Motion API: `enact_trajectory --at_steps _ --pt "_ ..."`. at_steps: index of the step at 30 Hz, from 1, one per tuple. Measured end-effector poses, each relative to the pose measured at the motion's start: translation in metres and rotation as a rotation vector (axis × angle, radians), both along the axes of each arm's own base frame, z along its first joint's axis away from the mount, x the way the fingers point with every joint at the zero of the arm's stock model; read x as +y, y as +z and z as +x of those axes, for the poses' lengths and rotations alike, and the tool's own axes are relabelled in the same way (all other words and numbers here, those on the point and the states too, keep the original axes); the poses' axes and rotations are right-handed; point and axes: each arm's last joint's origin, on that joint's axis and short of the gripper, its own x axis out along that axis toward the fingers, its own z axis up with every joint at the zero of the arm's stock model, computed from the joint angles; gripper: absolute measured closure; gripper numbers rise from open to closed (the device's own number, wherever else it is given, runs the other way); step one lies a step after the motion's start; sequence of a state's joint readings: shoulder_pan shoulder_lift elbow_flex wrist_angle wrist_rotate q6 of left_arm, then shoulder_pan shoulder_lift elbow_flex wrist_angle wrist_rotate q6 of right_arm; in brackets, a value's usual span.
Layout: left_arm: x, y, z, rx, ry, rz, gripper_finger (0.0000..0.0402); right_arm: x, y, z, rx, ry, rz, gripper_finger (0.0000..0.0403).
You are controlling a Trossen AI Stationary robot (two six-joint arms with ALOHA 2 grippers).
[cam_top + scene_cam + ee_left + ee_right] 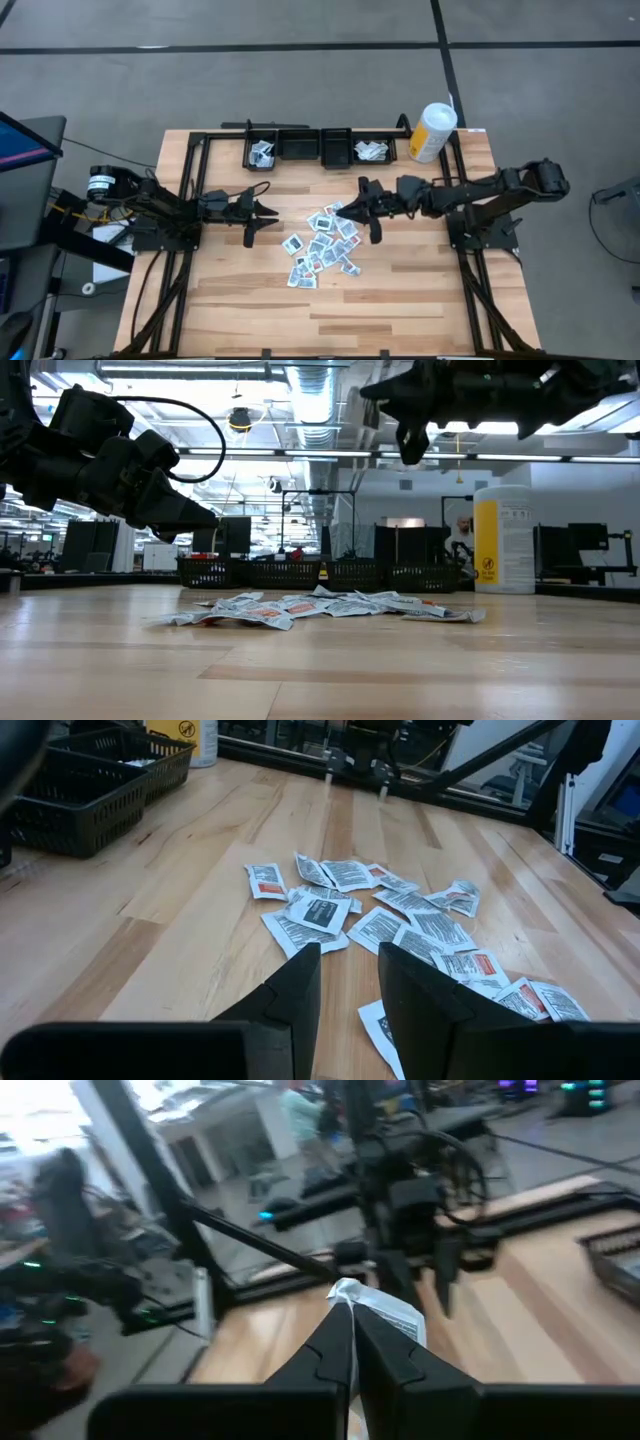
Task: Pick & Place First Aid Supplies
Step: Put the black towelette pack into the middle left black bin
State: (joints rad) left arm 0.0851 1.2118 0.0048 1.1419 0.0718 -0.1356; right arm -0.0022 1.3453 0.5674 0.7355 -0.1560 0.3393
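The first aid supplies are small white packets with grey and red print, lying flat in a loose pile at mid-table, also seen in the low view and the left wrist view. My right gripper hangs high above the pile's right side, pointing level, shut on one white packet. My left gripper waits open just left of the pile, above the wood, with nothing between its fingers. My right gripper pinches one white packet between its two shut fingers. The packet's crumpled end sticks out past the fingertips, and more of it shows beside one finger. The fingers come level from the table's right side. The packet is lifted clear of the table.
A black tray with four compartments stands at the far edge; packets lie in its left and right compartments. A tall white-and-yellow canister stands at the far right. Bare wood lies toward the near edge.
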Motion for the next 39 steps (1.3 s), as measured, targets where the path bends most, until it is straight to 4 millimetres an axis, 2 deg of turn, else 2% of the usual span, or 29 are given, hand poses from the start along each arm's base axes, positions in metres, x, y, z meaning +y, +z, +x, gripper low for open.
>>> enact_trajectory --at_steps 11,18,23,30,39 --pt "0.0 0.0 0.0 -0.001 0.0 0.003 0.0298 -0.018 0.0 0.0 -0.011 -0.041 -0.031 0.0401" --pt "0.0 0.0 0.0 -0.004 0.0 0.008 0.0298 -0.048 0.001 -0.003 -0.014 -0.327 -0.196 0.0399" --pt "0.0 0.0 0.0 -0.003 -0.001 0.027 0.0298 -0.072 -0.004 0.004 -0.025 -0.402 -0.226 0.0401" --pt "0.0 0.0 0.0 -0.003 0.009 0.035 0.0298 -0.11 -0.021 0.054 0.028 -0.399 -0.281 0.0401" --pt "0.001 0.0 0.0 -0.003 0.017 0.035 0.0298 -0.17 -0.032 0.113 0.131 -0.475 -0.286 0.0401"
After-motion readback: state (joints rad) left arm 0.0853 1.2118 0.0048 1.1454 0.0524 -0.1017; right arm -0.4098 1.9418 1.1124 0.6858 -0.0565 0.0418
